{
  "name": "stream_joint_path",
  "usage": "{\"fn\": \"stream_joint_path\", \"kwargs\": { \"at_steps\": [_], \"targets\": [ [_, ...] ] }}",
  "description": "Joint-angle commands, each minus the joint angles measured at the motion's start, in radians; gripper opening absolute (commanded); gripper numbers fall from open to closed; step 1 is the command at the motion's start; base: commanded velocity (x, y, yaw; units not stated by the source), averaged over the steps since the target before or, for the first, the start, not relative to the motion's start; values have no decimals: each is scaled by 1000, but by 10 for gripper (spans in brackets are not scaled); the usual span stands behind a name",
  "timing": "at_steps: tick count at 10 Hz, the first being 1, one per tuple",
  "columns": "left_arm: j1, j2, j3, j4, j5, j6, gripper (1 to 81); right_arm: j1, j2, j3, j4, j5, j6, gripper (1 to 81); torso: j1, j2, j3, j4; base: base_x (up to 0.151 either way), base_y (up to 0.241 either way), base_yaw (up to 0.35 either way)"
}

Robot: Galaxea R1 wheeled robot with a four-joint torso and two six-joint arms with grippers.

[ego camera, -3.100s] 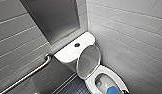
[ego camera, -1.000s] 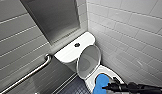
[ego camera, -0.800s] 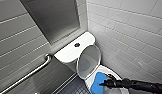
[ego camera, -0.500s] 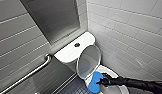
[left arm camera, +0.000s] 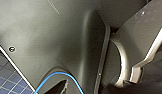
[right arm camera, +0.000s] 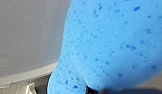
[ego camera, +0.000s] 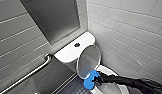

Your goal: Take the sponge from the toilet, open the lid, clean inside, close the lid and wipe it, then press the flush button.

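Note:
The white toilet (ego camera: pixel 69 51) stands in the corner, its tank top carrying a round flush button (ego camera: pixel 77 45). The oval lid (ego camera: pixel 89 61) is raised, its greyish concave underside facing me. My right gripper (ego camera: pixel 97 79) reaches in from the right on a black arm and is shut on the bright blue sponge (ego camera: pixel 89 81). The sponge sits at the lid's lower edge, over the near-left rim of the bowl (ego camera: pixel 107 69). In the right wrist view the sponge (right arm camera: pixel 112 45) looms large against the pale lid surface (right arm camera: pixel 27 37).
A metal grab bar (ego camera: pixel 29 75) slants along the grey tiled wall on the left. White wall tiles (ego camera: pixel 132 32) close off the right side. Dark tiled floor (ego camera: pixel 70 87) lies left of the bowl. A blue cable (left arm camera: pixel 59 75) loops near dark robot parts.
The right arm has carried the sponge up and leftward from the bowl's near side to the lid's lower edge. The lid stays raised.

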Motion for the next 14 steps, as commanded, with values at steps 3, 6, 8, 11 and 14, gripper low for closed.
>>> {"fn": "stream_joint_path", "kwargs": {
  "at_steps": [3,6,8,11,14],
  "targets": [
    [24,-5,0,-4,79,0,811,46,2,81,-12,-29,7,10,0,0,0,0,0,0,0],
    [24,-7,0,-4,79,0,811,38,-91,222,-12,-27,9,10,0,0,0,0,0,0,0],
    [24,-5,0,-4,79,0,811,11,-131,250,-12,-26,9,10,0,0,0,0,0,0,0],
    [24,-4,0,-2,79,0,811,-29,-172,250,-12,-1,9,10,0,0,0,0,0,0,0],
    [24,-2,0,1,79,2,811,-55,-243,323,-26,3,7,10,0,0,0,0,0,0,0]
  ]
}}
